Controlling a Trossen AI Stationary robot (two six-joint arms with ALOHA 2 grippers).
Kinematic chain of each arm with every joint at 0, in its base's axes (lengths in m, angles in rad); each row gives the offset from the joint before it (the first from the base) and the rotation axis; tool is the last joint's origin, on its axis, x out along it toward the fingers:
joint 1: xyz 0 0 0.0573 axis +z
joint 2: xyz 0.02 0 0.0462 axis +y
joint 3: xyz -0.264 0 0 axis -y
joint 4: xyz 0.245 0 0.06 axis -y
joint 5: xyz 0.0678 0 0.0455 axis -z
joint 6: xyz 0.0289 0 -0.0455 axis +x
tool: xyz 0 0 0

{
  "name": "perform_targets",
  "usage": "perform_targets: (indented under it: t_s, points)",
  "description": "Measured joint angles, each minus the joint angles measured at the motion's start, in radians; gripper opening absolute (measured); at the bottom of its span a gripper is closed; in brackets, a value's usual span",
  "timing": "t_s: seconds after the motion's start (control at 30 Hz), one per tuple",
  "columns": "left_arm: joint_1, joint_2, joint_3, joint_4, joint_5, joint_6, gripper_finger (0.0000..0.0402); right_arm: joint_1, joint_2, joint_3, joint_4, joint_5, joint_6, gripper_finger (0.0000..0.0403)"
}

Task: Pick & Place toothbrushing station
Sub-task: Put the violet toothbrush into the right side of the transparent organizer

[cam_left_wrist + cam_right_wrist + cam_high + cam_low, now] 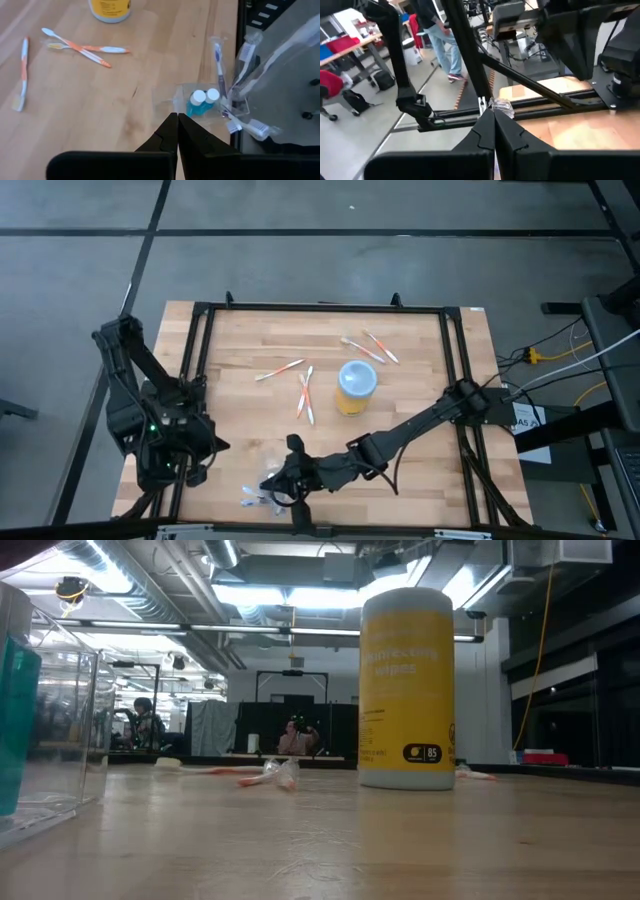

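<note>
Near the table's (pixel 420 380) front edge, the right gripper (pixel 268 485) is kept closed well above the table; the left gripper (pixel 177 117) is closed too, nothing gripped.

1. We see the right pincer (pixel 494 116) with its two dark fingers pressed together, tips meeting in a point.
2. Just past the tips sits a small crinkled piece of clear plastic (pixel 501 106), at the black frame rail (pixel 530 102); we cannot tell whether the tips touch it.
3. The wooden desk (pixel 580 132) shows as a pale patch beside the fingers, crossed by the rail's dark bars.
4. The other arm (pixel 410 95) stands beyond the desk edge, dark and jointed.
5. Further off we see a person's legs (pixel 442 45) in light jeans on the grey floor (pixel 420 145).
6. A red chair (pixel 332 82) and a dark bag (pixel 355 100) sit near it.
</note>
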Motion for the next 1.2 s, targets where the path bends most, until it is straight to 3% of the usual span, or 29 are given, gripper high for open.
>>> perform_targets:
  t_s: [0.5, 0.77, 1.2]
  points:
    - [-0.008, 0.007, 0.0, -0.001, 0.003, -0.005, 0.0004, 0.065, 0.07, -0.001, 0.006, 0.158, 0.047, 0.0]
    - [-0.01, 0.007, 0.0, -0.002, 0.065, 0.011, 0.0004, 0.083, 0.103, -0.001, 0.016, 0.209, 0.096, 0.0]
    - [-0.131, 0.007, 0.0, 0.012, 0.088, -0.068, 0.0002, 0.083, 0.1, -0.001, -0.065, 0.226, 0.15, 0.0]
